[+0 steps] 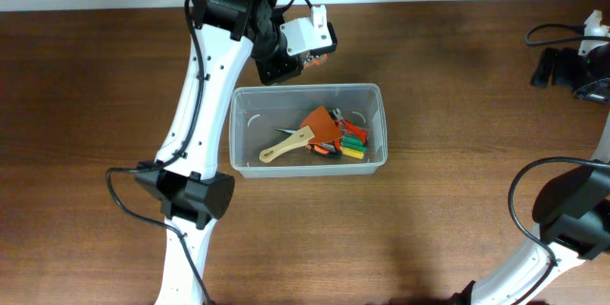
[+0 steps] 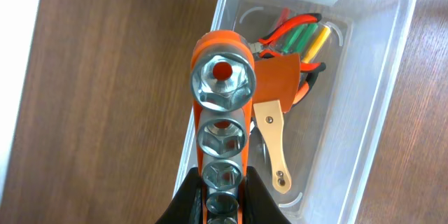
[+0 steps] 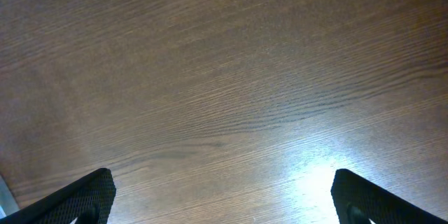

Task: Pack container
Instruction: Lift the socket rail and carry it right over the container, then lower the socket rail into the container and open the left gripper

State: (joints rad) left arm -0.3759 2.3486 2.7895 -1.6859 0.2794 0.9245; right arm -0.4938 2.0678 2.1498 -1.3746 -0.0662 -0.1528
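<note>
1. Two arms shared a wooden table (image 1: 95, 105); the container (image 1: 381, 129) sat at its centre; the right gripper (image 3: 224, 203) idled toward two o'clock, fingers wide over bare wood.
2. Left gripper (image 2: 222, 197) hung at the container's twelve o'clock rim, fingers clamped on an orange socket rail (image 2: 222, 84); I judged it should clear that rim and release over the bare nine o'clock end.
3. Scraper (image 2: 273, 136) lay across the middle, pliers (image 2: 287, 31) toward three o'clock; the rail's lower end was cut off; green and yellow tools were hard to identify.
</note>
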